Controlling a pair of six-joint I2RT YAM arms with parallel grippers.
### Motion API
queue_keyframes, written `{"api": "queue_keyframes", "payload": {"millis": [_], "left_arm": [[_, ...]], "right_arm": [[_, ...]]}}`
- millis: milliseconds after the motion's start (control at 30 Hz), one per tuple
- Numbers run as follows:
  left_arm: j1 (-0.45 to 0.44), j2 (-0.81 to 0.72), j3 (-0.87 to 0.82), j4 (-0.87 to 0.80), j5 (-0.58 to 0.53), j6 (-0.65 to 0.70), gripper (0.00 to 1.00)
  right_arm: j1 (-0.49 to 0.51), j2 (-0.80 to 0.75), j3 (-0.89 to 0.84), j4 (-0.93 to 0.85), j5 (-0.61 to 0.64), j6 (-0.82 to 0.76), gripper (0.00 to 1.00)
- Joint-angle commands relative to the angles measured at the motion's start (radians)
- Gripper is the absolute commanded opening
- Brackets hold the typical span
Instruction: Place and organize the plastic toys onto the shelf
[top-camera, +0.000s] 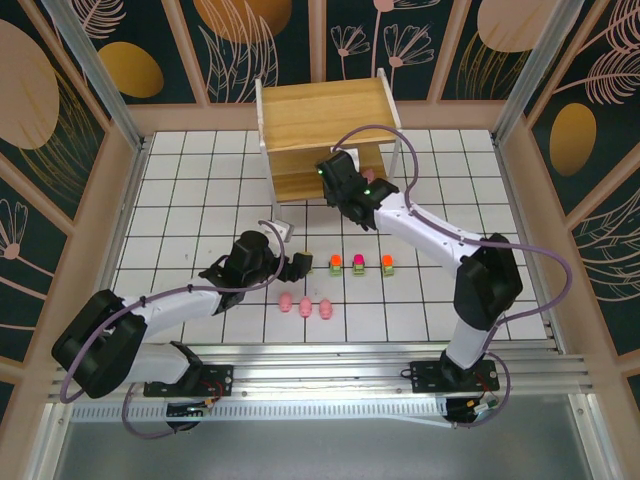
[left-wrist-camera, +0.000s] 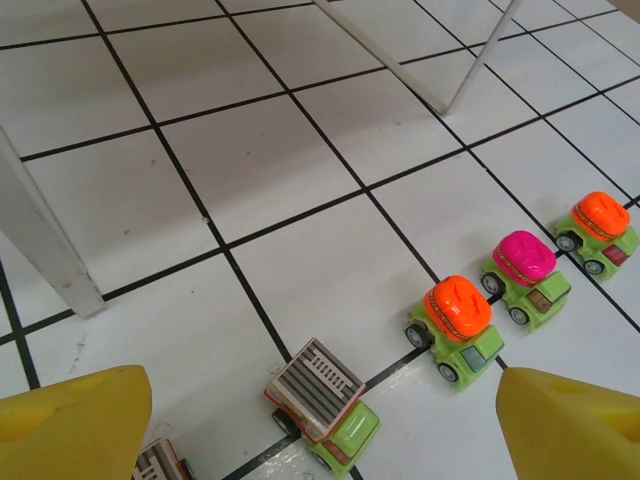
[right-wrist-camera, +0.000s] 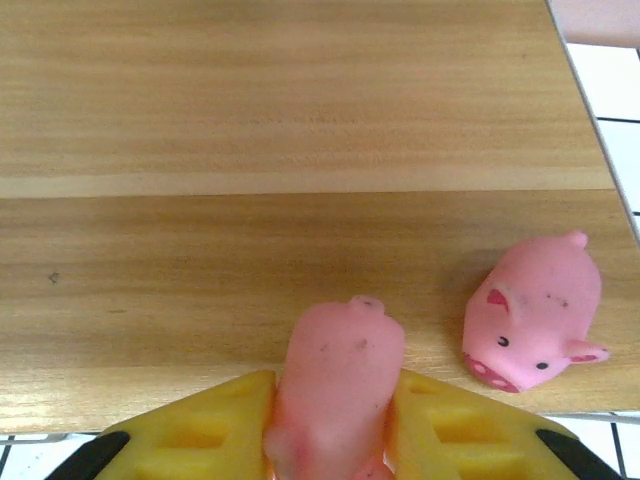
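Note:
My right gripper (right-wrist-camera: 335, 432) is shut on a pink pig (right-wrist-camera: 338, 370), held just over the front edge of a wooden board of the shelf (right-wrist-camera: 250, 250). A second pig (right-wrist-camera: 535, 315) lies on that board to the right. From above, the right gripper (top-camera: 333, 172) is at the lower tier of the shelf (top-camera: 320, 110). My left gripper (left-wrist-camera: 320, 430) hangs open over a grey-topped green truck (left-wrist-camera: 320, 400), its yellow fingers (left-wrist-camera: 75, 420) wide on either side. Another grey-topped truck (left-wrist-camera: 160, 462) peeks in at the bottom edge. Three trucks (left-wrist-camera: 455, 325) with orange and pink tops stand in a row to the right.
Three pink pigs (top-camera: 305, 306) lie in a row on the tiled table near its front. White shelf legs (left-wrist-camera: 45, 245) stand close to the left gripper. A framed wall surrounds the table.

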Motion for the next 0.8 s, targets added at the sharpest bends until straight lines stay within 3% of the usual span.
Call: {"api": "queue_keyframes", "payload": {"millis": [0, 767], "left_arm": [[0.007, 0.011, 0.003, 0.028, 0.026, 0.017, 0.89], [0.007, 0.005, 0.005, 0.023, 0.021, 0.017, 0.89]], "right_arm": [[-0.016, 0.025, 0.039, 0.028, -0.01, -0.016, 0.31], [-0.086, 0.057, 0.013, 0.065, -0.018, -0.02, 0.35]]}}
